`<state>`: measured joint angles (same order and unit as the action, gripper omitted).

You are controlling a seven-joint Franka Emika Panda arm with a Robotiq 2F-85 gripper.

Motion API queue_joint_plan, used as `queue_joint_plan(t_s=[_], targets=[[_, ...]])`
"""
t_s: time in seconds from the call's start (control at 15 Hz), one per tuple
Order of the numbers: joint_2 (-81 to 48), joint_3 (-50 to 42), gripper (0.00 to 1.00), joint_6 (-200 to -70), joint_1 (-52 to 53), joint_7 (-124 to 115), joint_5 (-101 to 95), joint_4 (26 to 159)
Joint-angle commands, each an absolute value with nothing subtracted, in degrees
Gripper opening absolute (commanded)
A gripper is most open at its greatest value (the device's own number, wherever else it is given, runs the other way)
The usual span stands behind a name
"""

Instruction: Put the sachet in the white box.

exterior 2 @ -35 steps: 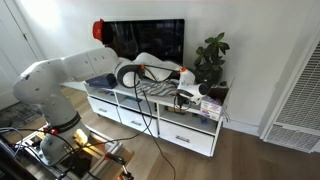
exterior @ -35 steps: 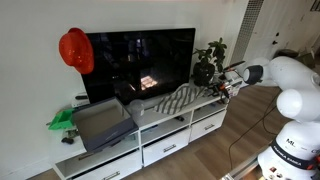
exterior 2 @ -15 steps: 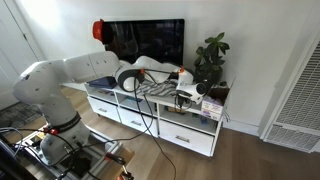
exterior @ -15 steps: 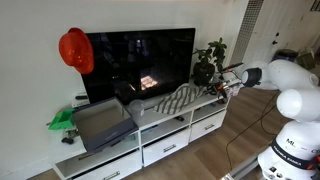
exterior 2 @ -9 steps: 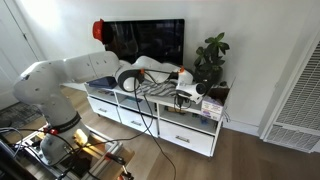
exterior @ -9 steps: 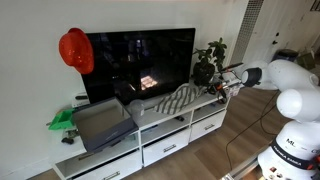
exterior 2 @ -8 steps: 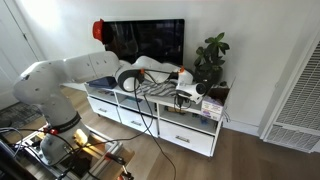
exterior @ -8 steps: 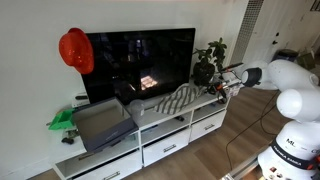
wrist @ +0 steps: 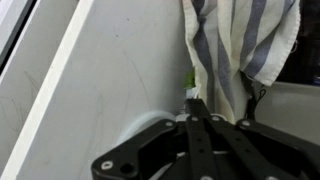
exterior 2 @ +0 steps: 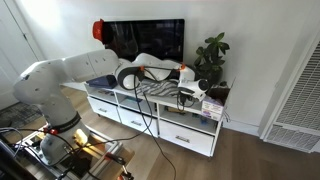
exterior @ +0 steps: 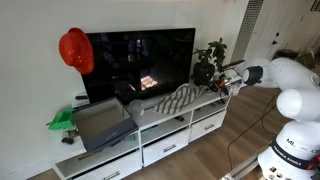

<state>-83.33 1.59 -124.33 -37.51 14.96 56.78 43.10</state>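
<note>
striped cloth (wrist: 232, 45) beside end effector (wrist: 193, 102), pinched narrow on a green sliver, likely the sachet (wrist: 190, 82); white box (exterior 2: 212, 106) near. risk: thin hold slips, or cloth snags.

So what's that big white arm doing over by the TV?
A white robot arm is stretched across the TV cabinet. Its gripper is low over the end by the potted plant, just past a striped cloth. In the wrist view the jaws look closed, with a small green scrap at their tip, possibly the sachet. A small white box sits beside the gripper.
</note>
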Motion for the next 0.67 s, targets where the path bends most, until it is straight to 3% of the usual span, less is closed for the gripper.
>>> queue_joint_plan(t_s=[0.0, 0.6], targets=[[-77.7, 0.7, 0.0, -121.3, -38.5, 15.1, 56.3, 47.9], [-64.2, -2.7, 0.0, -122.6, -38.2, 15.6, 57.4, 61.8]])
